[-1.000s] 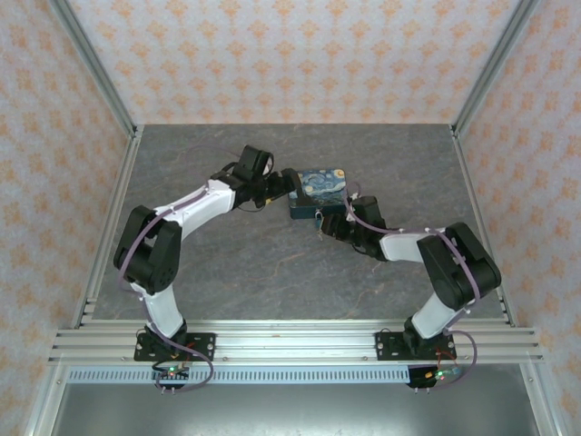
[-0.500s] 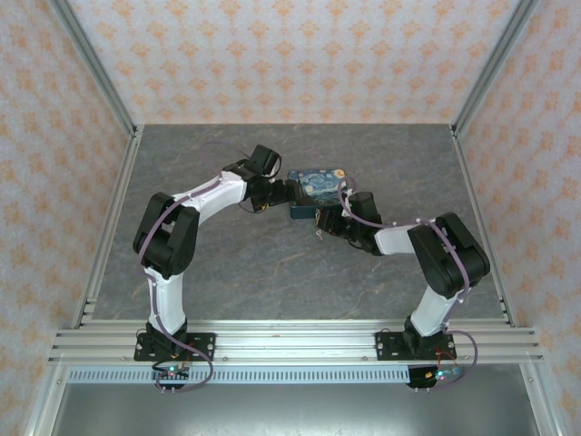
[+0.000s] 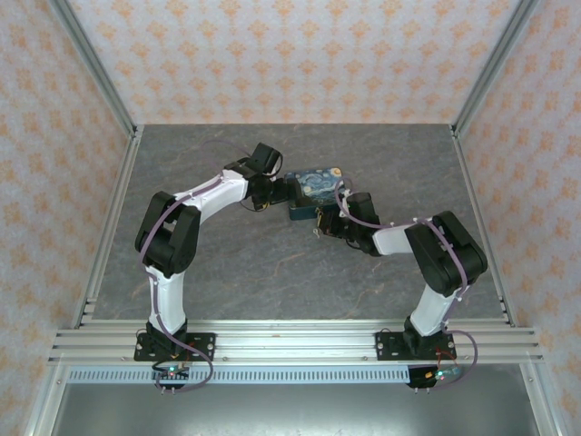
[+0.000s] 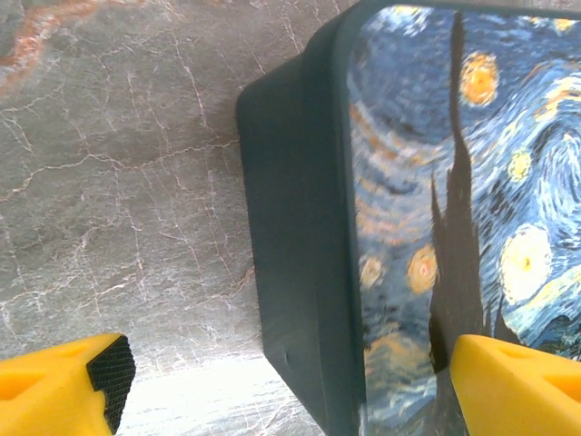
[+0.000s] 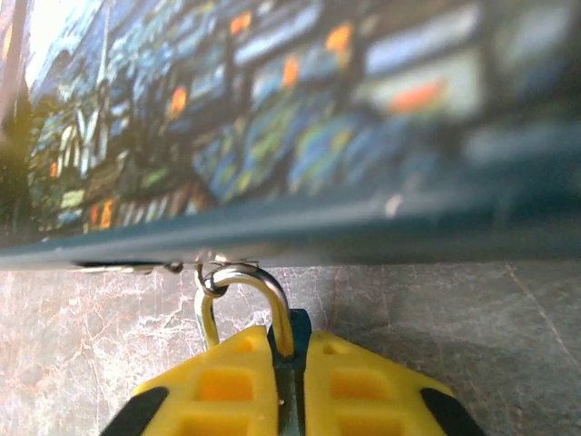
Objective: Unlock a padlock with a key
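Padlock hooked on blue box edge | right pincer closed on its body | left pincer wide, empty, astride box corner | risk: a pull may drag the unheld box.

On my feed, a grey marbled table with pale veins, an aluminium rail along its near edge, lying directly on it I see a blue box with a swirled night-sky lid, flat on the surface, just right of centre, toward the far side.
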You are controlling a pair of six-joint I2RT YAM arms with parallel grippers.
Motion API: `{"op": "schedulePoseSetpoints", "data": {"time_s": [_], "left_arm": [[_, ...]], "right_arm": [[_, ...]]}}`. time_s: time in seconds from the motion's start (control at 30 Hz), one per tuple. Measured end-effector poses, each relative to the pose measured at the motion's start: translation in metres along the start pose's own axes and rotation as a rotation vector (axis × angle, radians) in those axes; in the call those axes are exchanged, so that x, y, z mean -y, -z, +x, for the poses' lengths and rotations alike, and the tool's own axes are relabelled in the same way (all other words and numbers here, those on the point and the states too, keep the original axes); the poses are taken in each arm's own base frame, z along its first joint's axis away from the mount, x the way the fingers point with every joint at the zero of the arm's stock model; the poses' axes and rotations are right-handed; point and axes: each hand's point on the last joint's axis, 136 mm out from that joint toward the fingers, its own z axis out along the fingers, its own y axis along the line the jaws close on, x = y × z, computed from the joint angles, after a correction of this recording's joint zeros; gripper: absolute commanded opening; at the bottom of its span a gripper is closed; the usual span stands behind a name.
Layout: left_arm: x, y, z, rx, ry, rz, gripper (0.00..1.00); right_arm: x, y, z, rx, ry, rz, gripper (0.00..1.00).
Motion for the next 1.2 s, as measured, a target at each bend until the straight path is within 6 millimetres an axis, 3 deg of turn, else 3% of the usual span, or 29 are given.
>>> {"op": "schedulePoseSetpoints", "data": {"time_s": [0.67, 1.2], "left_arm": [[0.006, 0.000, 0.005, 0.131, -0.160, -0.123, 0.90], [0.009, -0.002, 0.006, 0.194, -0.178, -0.126, 0.86]], "right_arm": [[0.005, 0.004, 0.003, 0.036, -0.118, -0.002, 0.00], [0.009, 0.009, -0.003, 0.099, -0.335, -0.017, 0.00]]}}
